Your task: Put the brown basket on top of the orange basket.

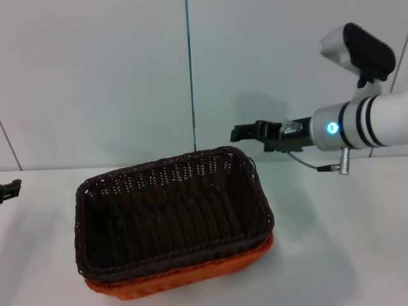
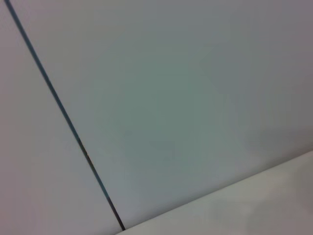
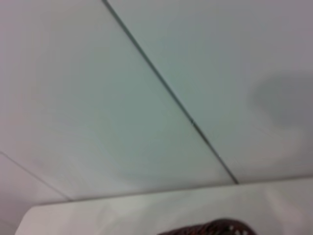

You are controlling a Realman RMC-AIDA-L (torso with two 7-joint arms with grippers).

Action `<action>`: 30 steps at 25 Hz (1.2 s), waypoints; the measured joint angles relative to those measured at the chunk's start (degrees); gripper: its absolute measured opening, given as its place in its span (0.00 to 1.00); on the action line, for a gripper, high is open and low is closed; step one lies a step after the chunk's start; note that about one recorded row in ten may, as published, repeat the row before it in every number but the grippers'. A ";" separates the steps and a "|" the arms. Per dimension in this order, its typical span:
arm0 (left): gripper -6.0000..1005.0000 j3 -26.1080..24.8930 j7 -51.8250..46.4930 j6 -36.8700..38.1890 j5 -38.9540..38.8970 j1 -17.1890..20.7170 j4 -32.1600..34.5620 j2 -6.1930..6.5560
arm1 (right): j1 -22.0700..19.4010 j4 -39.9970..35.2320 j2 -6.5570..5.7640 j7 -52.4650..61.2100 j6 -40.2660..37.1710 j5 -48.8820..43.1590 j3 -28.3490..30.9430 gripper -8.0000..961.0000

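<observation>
On my head feed the deep, dark brown rectangular wicker basket [image 1: 172, 213] sits nested on the bright orange rectangular wicker basket [image 1: 191, 277], whose weave shows only as a band under the brown rim along the near and right sides. The stack stands on the white tabletop [image 1: 338, 242].

My right gripper [image 1: 245, 134] hangs in the air above and beyond the stack's far right corner, clear of the rim, holding nothing; I cannot tell how its fingers stand. My left gripper [image 1: 9, 190] barely shows at the left edge, low by the table, well apart from the baskets, its state unreadable too.

Nothing else stands near the baskets. Behind the table is a pale panelled wall [image 1: 95, 76] with a dark vertical seam [image 1: 190, 76].
</observation>
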 joint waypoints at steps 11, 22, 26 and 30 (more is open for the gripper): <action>0.72 -0.76 -0.42 -0.73 -0.66 -0.37 -0.30 0.05 | -7.63 5.83 0.85 -21.55 8.81 18.04 -0.31 0.91; 0.72 -0.89 0.87 -1.50 -8.83 0.02 -1.53 -0.23 | -10.75 0.86 0.88 -43.63 10.30 30.65 5.68 0.91; 0.72 -0.88 3.73 -1.41 -12.89 0.11 -2.84 -0.70 | -11.00 -5.03 0.75 -53.64 5.13 37.28 13.74 0.91; 0.72 -0.86 6.08 -0.97 -16.48 0.19 -4.37 -1.12 | -12.05 -8.38 0.73 -60.81 0.82 39.87 19.47 0.91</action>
